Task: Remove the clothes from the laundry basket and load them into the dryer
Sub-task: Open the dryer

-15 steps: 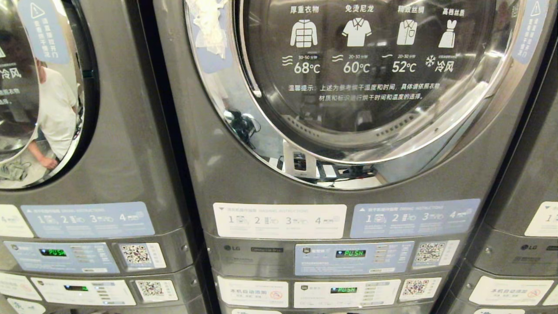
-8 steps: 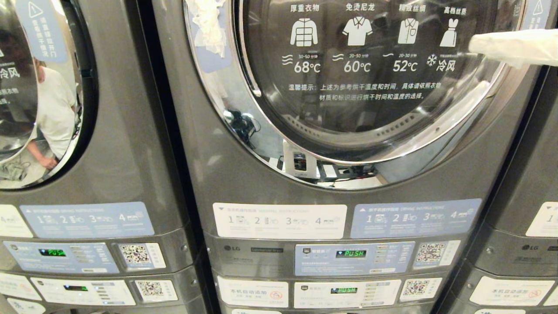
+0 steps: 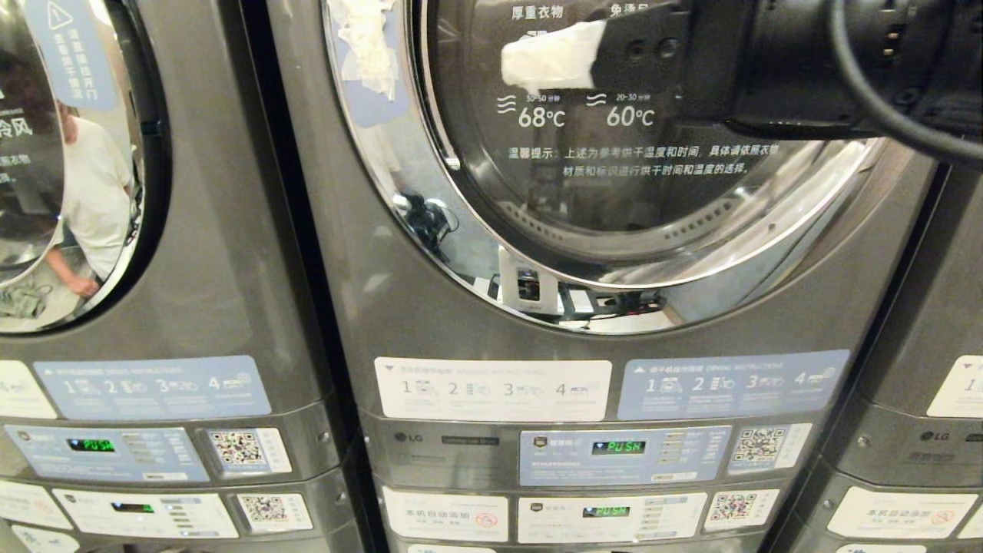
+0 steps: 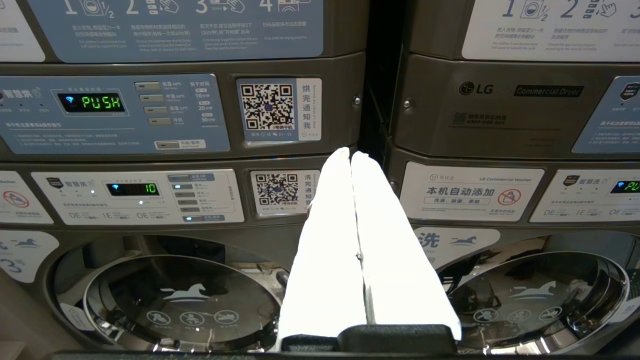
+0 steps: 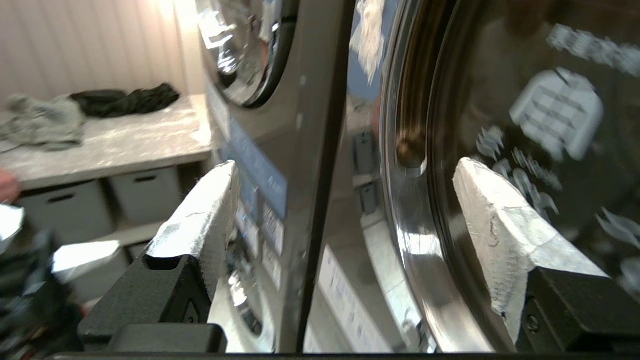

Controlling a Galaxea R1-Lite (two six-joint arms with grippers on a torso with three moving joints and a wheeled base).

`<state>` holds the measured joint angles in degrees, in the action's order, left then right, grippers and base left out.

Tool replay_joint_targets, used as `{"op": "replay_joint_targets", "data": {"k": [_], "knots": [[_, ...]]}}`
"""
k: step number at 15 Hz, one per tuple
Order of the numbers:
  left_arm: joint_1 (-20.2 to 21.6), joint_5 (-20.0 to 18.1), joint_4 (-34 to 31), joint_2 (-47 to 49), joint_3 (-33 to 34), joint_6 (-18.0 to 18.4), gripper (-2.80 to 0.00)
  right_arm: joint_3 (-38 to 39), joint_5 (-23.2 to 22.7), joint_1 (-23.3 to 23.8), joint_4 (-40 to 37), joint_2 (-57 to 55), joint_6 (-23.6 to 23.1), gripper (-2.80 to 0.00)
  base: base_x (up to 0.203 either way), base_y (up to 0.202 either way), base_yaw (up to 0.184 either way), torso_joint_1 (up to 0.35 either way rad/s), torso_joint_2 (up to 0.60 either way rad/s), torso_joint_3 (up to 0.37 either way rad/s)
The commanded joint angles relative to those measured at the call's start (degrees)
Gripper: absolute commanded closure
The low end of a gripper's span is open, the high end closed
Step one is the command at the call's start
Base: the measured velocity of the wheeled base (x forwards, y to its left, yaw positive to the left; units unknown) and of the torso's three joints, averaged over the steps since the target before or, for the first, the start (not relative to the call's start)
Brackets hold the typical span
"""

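The dryer (image 3: 537, 322) fills the head view, its round glass door (image 3: 653, 177) closed inside a chrome rim (image 3: 430, 230). My right arm (image 3: 768, 69) reaches in from the upper right across the glass, one white-taped finger (image 3: 549, 65) leading. In the right wrist view my right gripper (image 5: 345, 165) is open and empty, its fingers (image 5: 200, 210) straddling the door's chrome edge (image 5: 415, 200). My left gripper (image 4: 350, 152) is shut and empty, low in front of the control panels (image 4: 115, 112). The laundry basket is out of view. Dark clothes (image 5: 125, 100) and grey clothes (image 5: 40, 122) lie on a counter.
More machines stand close on both sides (image 3: 192, 269) (image 3: 937, 346). Lower washer doors (image 4: 180, 300) show under the panels. A person is reflected in the left machine's door (image 3: 92, 200). The counter (image 5: 115, 140) with storage boxes (image 5: 65, 210) under it lies left of the machines.
My right arm has come in from the right edge and swept left across the dryer door glass, now covering the upper right of the door. Nothing else has moved.
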<state>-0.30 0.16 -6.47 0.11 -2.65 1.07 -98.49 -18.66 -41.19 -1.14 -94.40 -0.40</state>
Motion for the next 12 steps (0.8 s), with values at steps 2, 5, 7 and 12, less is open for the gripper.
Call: {"op": "replay_joint_targets", "data": {"k": [2, 5, 7, 12], "knots": [[-0.02, 0.02, -0.03, -0.02, 0.01, -0.01, 0.0, -6.7, 2.72, -2.6, 1.9, -9.88, -0.2, -2.8, 0.0, 0.0, 0.0, 0.0, 0.0, 0.0], [-0.01, 0.02, -0.03, -0.02, 0.01, -0.02, 0.0, -11.98, 4.52, -4.68, 3.76, -15.51, -3.12, -2.8, 0.0, 0.0, 0.0, 0.0, 0.0, 0.0], [-0.05, 0.02, -0.03, -0.02, 0.01, -0.02, 0.0, -13.34, 5.07, -5.01, 6.65, -18.3, -5.37, -2.8, 0.0, 0.0, 0.0, 0.0, 0.0, 0.0], [-0.04, 0.02, -0.03, -0.02, 0.01, 0.02, 0.0, -13.48, 8.42, -5.3, 14.32, -22.51, -6.19, -2.8, 0.0, 0.0, 0.0, 0.0, 0.0, 0.0]]}}
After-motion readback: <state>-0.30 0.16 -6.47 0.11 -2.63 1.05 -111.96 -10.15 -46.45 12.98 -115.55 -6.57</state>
